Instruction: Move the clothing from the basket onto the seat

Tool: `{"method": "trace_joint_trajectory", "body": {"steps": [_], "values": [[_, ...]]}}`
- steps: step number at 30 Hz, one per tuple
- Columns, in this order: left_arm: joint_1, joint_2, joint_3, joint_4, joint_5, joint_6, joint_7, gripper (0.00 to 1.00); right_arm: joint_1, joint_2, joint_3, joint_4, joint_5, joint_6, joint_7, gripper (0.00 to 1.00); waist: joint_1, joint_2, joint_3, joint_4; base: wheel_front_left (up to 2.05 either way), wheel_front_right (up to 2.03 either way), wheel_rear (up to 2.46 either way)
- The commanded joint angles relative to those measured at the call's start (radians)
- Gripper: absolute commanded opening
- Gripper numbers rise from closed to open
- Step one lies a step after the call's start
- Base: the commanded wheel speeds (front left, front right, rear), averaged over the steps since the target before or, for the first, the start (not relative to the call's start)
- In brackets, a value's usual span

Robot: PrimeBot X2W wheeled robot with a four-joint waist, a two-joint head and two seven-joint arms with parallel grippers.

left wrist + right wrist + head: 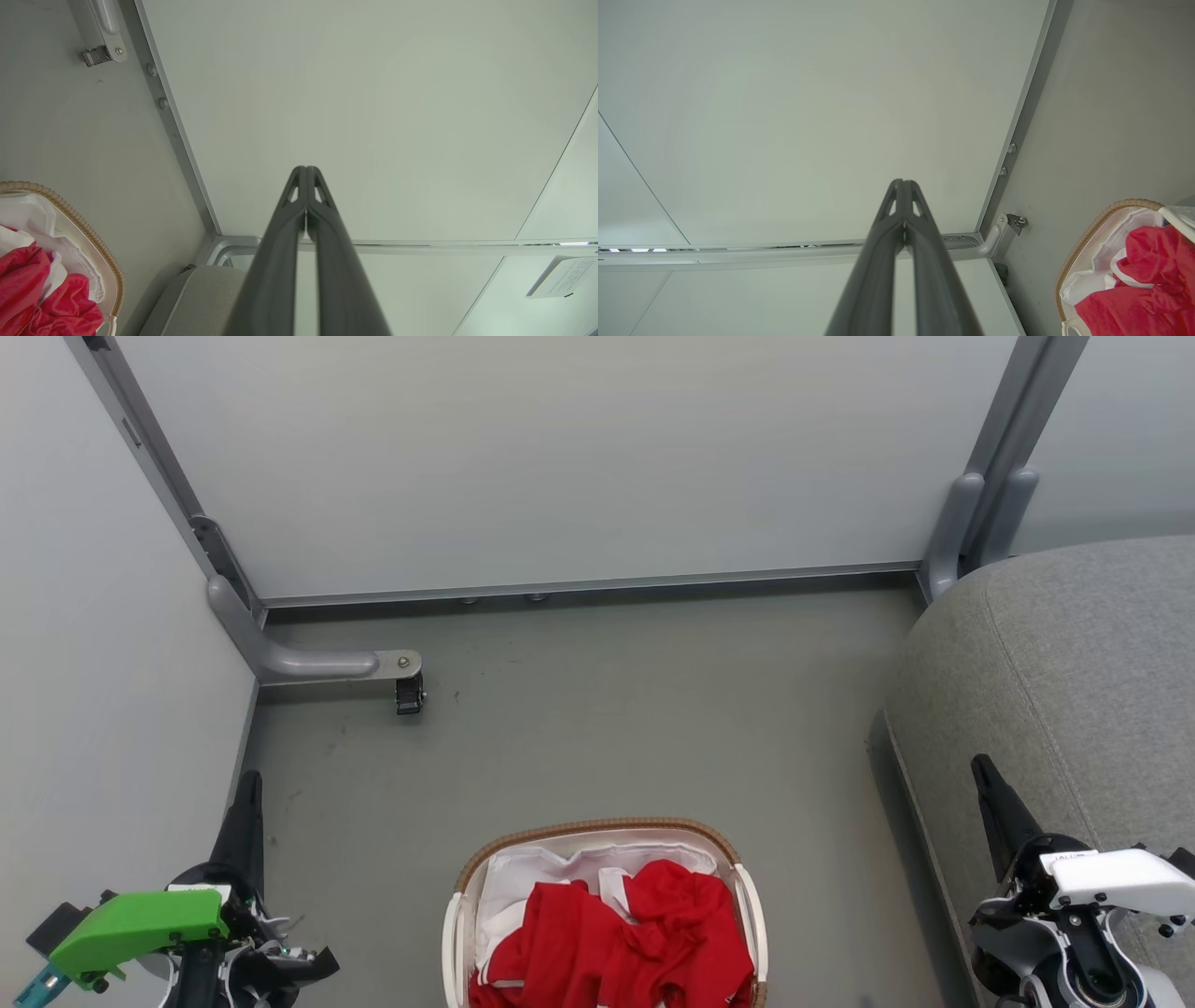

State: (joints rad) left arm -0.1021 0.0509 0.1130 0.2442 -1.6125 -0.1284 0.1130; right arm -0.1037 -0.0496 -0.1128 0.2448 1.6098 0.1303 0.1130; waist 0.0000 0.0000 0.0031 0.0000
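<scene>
Fingers of my left gripper (248, 784) are pressed together with nothing between them, and my right gripper (982, 773) is the same. Both point away from me toward the wall panel (560, 457). Between the two, low in the head view, the basket (597, 825) stands on the floor (607, 709). The clothing (644, 924) is heaped inside it, more to the right and near side, with the white liner (518, 882) bare at the far left. From either tool the heap lies inward and down. I judge the gaps about equal, but the right gripper shows against the seat (1074, 653), so its carry should be shorter. The basket's near end is cut off at the frame edge, so I cannot tell its long axis, nor how many garments make up the heap. The seat runs out of view on the right.
</scene>
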Motion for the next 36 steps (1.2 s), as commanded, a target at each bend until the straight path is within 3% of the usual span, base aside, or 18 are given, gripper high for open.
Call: {"method": "trace_joint_trajectory", "body": {"steps": [1,19,20,36], "values": [[-0.012,0.000,0.003,0.000,0.008,-0.004,0.001,0.00,-0.009,-0.003,-0.003,-0.001,-0.003,0.001,0.001,0.00,0.0000,0.0000,0.000,0.000,0.00,0.00,0.00],[-0.012,0.000,0.003,0.000,0.008,-0.004,0.001,0.00,-0.009,-0.003,-0.003,-0.001,-0.003,0.001,0.001,0.00,0.0000,0.0000,0.000,0.000,0.00,0.00,0.00],[0.000,0.000,0.000,0.000,0.000,0.000,0.000,1.00,0.000,0.000,0.000,0.000,0.000,0.000,0.001,1.00,0.0000,0.0000,0.000,0.000,0.00,0.00,0.00],[0.008,0.004,-0.040,0.041,0.047,0.001,-0.063,1.00,0.021,-0.027,0.033,-0.009,-0.052,0.000,-0.062,1.00,0.0000,0.0000,0.000,0.000,0.00,0.00,0.00]]}}
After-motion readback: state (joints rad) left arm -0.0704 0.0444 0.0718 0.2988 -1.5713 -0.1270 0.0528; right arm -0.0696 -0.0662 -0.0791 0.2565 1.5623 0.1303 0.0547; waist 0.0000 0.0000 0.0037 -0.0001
